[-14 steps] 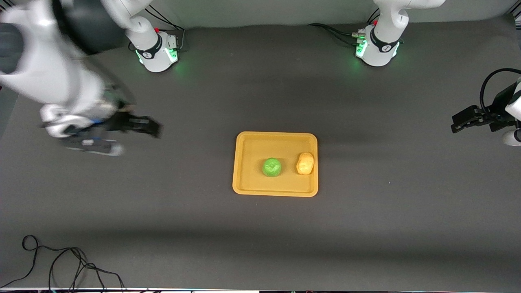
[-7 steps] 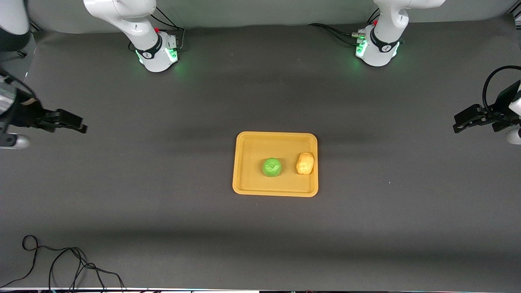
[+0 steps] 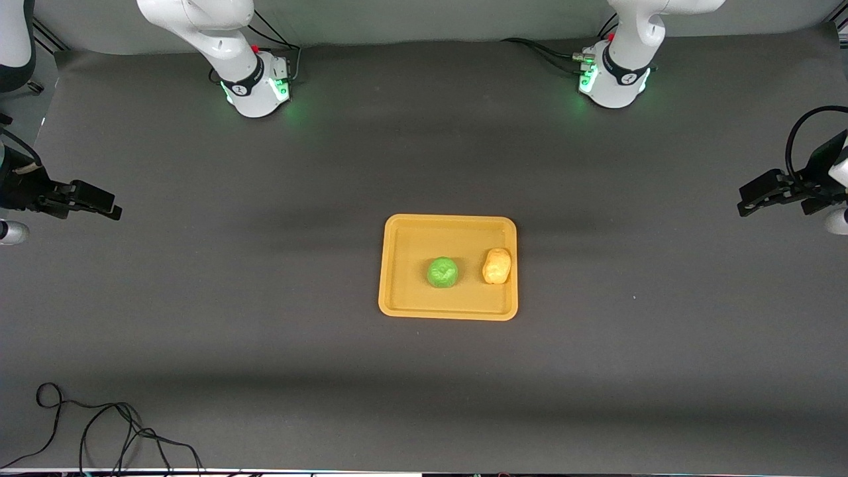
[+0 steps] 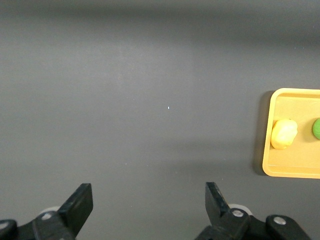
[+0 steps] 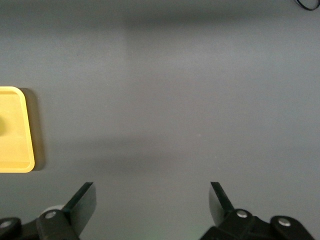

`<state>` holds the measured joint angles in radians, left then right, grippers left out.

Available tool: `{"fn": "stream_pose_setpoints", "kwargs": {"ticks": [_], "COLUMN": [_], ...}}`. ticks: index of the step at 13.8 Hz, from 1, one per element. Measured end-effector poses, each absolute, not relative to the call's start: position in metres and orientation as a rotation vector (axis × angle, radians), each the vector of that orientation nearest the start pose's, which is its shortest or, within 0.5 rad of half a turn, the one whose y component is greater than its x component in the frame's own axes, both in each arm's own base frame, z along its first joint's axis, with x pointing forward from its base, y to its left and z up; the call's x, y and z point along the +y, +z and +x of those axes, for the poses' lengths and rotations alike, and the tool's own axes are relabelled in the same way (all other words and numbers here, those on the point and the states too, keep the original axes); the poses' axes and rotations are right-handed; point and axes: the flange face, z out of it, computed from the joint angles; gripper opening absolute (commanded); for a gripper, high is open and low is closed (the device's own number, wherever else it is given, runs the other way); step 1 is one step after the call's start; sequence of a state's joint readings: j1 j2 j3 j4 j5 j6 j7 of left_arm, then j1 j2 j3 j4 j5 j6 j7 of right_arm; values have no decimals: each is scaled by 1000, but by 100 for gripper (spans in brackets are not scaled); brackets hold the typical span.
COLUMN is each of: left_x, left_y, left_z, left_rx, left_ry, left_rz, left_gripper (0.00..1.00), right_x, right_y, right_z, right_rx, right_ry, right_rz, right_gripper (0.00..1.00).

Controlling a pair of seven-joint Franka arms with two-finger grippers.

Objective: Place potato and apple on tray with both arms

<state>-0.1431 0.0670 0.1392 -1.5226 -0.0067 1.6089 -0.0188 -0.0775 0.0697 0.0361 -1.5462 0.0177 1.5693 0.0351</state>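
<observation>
The yellow-orange tray (image 3: 404, 228) lies in the middle of the table. The green apple (image 3: 442, 272) and the yellow-tan potato (image 3: 496, 265) both rest on it, side by side and apart, the potato toward the left arm's end. The left wrist view shows the tray (image 4: 295, 169), the potato (image 4: 284, 133) and an edge of the apple (image 4: 316, 128). My left gripper (image 3: 743, 202) is open and empty over the table's left-arm end. My right gripper (image 3: 109, 207) is open and empty over the right-arm end. The right wrist view shows a corner of the tray (image 5: 12, 150).
The two arm bases (image 3: 255, 89) (image 3: 613, 83) stand at the table's edge farthest from the front camera. A loose black cable (image 3: 99, 430) lies at the near corner on the right arm's end.
My right arm has swung away from the tray toward its own end of the table, with its gripper empty. The left arm, the tray and both fruits have stayed put.
</observation>
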Motion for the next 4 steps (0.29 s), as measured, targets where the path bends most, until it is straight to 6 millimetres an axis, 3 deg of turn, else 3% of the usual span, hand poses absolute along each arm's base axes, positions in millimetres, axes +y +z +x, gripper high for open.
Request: {"fn": "stream_pose_setpoints", "kwargs": {"ticks": [4], "left_x": [-6], "left_y": [613], "left_z": [579], "left_rx": [-23], "left_ry": [-31], "left_rz": [-3139], "left_gripper": [100], "right_x": [-23], "right_y": [597], "right_z": [574], "right_rx": [114], "right_ry": [73], "right_rz": [-3123], "right_gripper": [100]}}
